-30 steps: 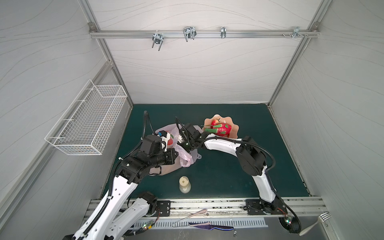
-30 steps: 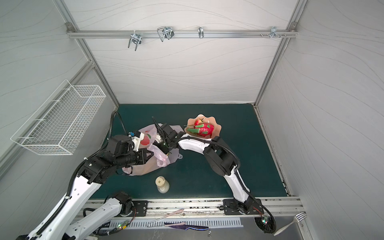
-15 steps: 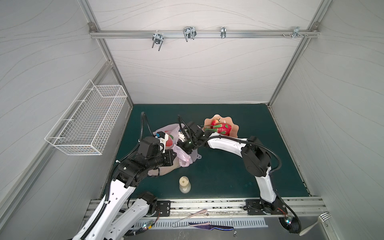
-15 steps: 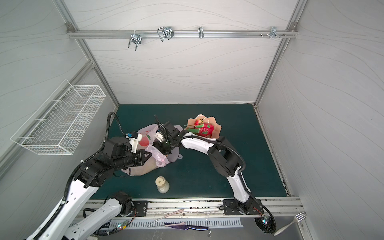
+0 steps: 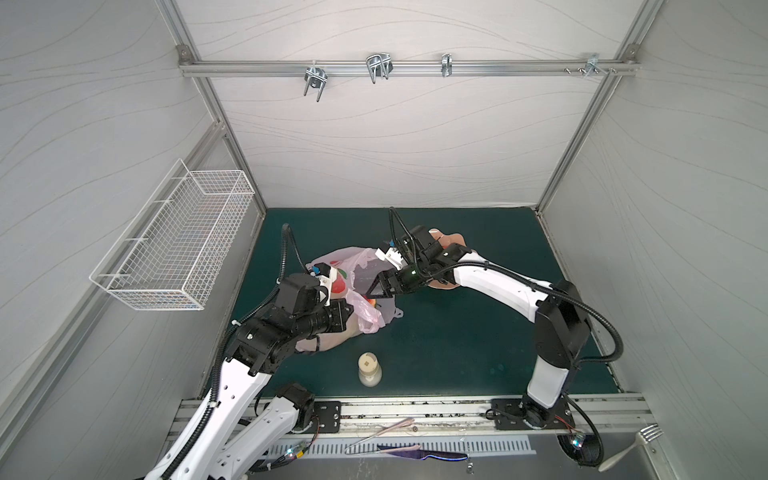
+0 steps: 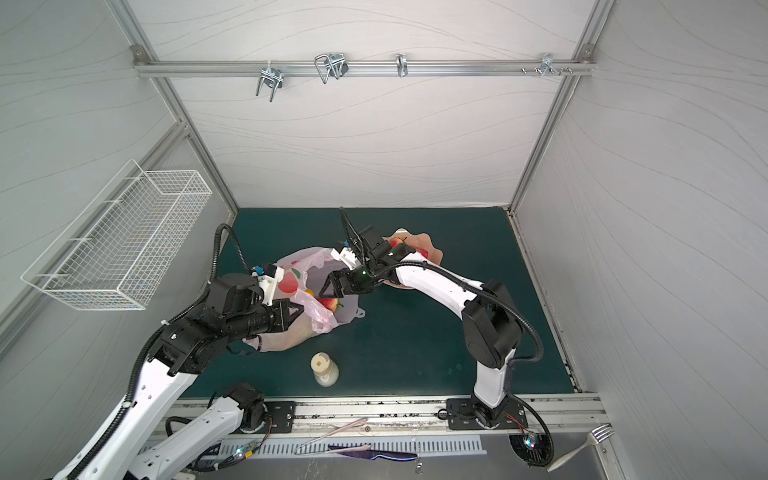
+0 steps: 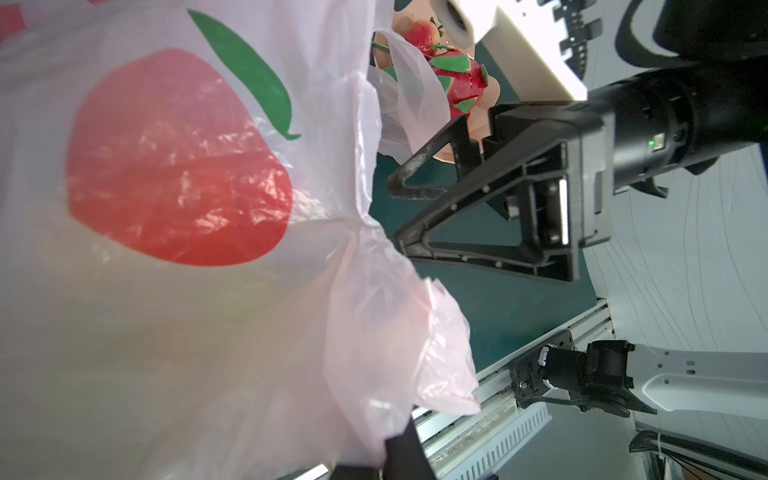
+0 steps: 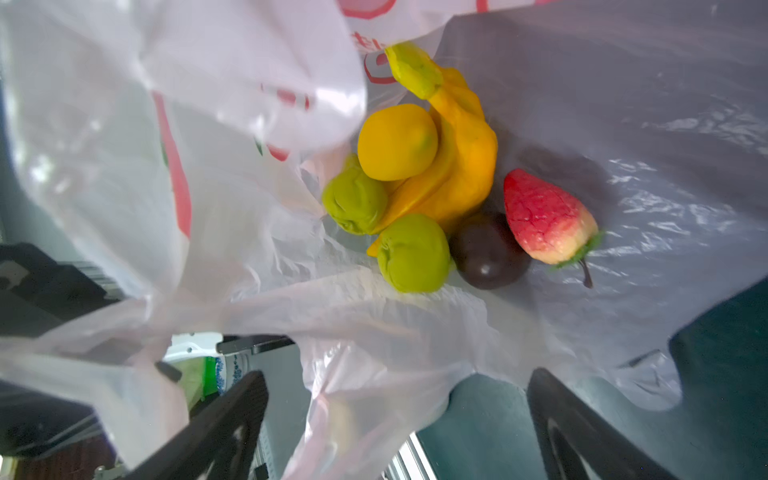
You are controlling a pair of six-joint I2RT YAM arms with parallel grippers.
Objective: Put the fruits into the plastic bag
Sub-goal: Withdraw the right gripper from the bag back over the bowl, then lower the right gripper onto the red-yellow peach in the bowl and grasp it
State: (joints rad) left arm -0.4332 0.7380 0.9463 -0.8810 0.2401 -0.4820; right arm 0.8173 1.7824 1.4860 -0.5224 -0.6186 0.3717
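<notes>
- Your left gripper [image 5: 353, 308] is clamped on the gathered rim of the plastic bag [image 5: 351, 259]; it holds that edge up, so the mouth gapes toward the other arm
- Your right gripper [image 7: 397, 218] stands wide and empty at the bag's mouth; neither finger touches a fruit
- Inside the bag, the right wrist view shows bananas [image 8: 457, 166], a lemon [image 8: 397, 141], two pears [image 8: 355, 199] [image 8: 413, 253], a dark plum [image 8: 488, 251] and a strawberry [image 8: 544, 216]; they lie bunched together on the bag's lower wall
- The peach dish [image 5: 454, 239] sits on the desk [image 5: 457, 332] just behind your right gripper, partly hidden by the arm; a second strawberry [image 7: 422, 31] and a red fruit with green patches [image 7: 461, 79] lie on it
- A small bottle [image 5: 369, 368] stands near the desk's front, apart from the bag
</notes>
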